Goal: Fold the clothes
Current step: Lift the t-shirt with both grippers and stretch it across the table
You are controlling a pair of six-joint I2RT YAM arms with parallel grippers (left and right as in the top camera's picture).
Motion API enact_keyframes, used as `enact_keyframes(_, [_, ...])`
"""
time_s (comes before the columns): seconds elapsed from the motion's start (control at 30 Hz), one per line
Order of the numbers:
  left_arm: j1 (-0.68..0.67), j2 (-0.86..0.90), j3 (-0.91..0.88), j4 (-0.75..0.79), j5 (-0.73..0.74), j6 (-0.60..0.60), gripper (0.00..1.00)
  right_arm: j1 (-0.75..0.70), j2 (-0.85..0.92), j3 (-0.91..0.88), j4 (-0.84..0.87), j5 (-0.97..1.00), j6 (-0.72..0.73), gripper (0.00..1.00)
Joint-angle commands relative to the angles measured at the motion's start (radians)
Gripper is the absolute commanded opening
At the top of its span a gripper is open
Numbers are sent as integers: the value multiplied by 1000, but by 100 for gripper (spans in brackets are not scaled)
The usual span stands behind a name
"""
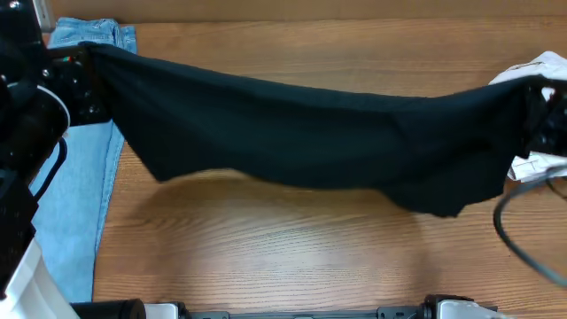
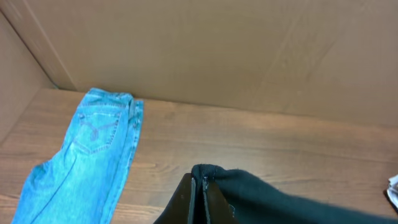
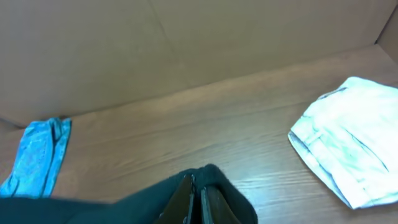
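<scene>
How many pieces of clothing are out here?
3. A black garment is held stretched between the left gripper and right gripper; light blue jeans lie at the table's left; a pale folded garment lies at its right. Others may hide beneath the black one.

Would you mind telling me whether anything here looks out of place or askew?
Nothing looks damaged or spilled. The black garment hangs stretched between the left gripper and the right gripper, its lower edge sagging unevenly, lower toward the right.
</scene>
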Motion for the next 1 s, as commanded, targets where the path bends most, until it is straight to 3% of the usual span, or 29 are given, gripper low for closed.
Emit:
enact_keyframes(0.0, [-6, 121, -1, 18, -26, -10, 4, -3, 156, 0, 19, 10, -5, 4])
enact_keyframes(0.23, [-6, 420, -1, 99, -32, -2, 4, -3, 486, -2, 140, 6, -16, 4])
enact_keyframes(0.4, [11, 595, -1, 333, -32, -51, 4, -2, 655, -2, 388, -45, -11, 4])
enact_keyframes(0.57, [65, 578, 23, 614, -19, -172, 4, -2, 627, 51, 618, -59, 30, 4])
enact_keyframes(0.8, [99, 479, 106, 626, 10, -158, 4, -2, 565, 198, 550, -8, 25, 4])
enact_keyframes(0.97, [64, 477, 95, 428, 2, -88, 4, -2, 580, 181, 333, 2, -8, 4])
